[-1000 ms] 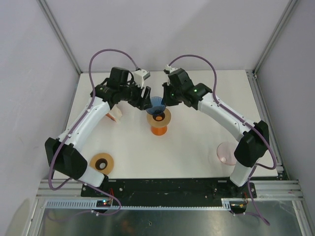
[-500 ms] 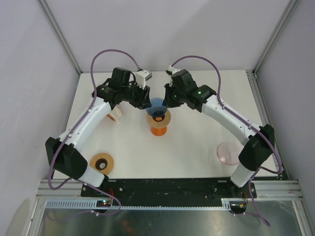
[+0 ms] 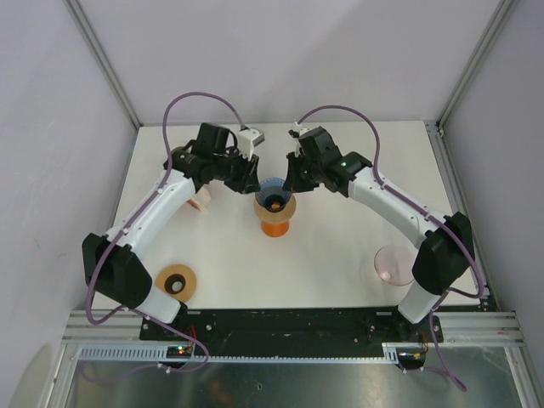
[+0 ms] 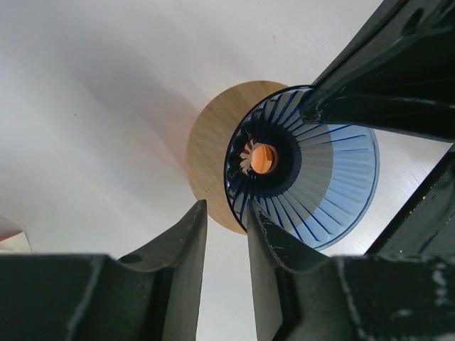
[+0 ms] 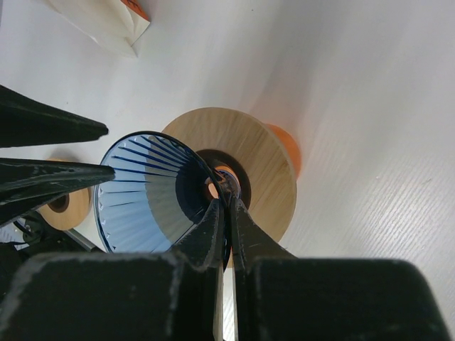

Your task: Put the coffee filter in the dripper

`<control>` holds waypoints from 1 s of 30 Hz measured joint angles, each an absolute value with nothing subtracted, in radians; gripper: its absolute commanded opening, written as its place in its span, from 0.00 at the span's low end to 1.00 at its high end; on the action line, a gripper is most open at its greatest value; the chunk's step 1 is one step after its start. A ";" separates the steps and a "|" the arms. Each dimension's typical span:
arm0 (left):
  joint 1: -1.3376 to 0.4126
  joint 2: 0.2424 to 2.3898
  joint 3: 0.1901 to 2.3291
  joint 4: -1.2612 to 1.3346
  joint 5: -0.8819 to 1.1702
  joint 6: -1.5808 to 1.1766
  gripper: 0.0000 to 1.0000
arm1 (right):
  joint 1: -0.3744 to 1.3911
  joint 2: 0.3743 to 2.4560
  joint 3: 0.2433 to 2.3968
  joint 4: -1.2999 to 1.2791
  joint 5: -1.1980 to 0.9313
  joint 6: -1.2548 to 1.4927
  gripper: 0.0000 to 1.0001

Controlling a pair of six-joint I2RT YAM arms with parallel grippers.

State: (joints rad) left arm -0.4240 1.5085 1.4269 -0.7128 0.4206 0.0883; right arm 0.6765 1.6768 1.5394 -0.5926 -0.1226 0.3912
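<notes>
The blue ribbed dripper (image 3: 273, 189) sits tilted with its narrow end at the hole of a wooden ring (image 3: 286, 209) on an orange stand (image 3: 274, 226). My right gripper (image 3: 291, 181) is shut on the dripper's rim (image 5: 226, 202); the dripper also shows in the right wrist view (image 5: 146, 199). My left gripper (image 3: 253, 180) is open beside the dripper's left edge, its fingers just at the rim (image 4: 224, 213), gripping nothing. The dripper shows in the middle and right of the left wrist view (image 4: 320, 177). The white paper coffee filter (image 3: 197, 200) lies on the table to the left, also in the right wrist view (image 5: 99, 21).
A second wooden ring with a dark centre lies at the front left. A pink translucent dripper (image 3: 393, 264) sits at the front right beside the right arm's base. The white table (image 3: 340, 246) is walled at the back and sides.
Both grippers and the blue dripper have shifted slightly nearer and lower, onto the wooden ring of the orange stand. The filter has not moved.
</notes>
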 measured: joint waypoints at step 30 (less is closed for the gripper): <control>-0.427 1.490 1.276 -0.549 0.418 0.089 0.00 | 0.687 1.674 1.442 -0.454 -0.096 0.389 0.00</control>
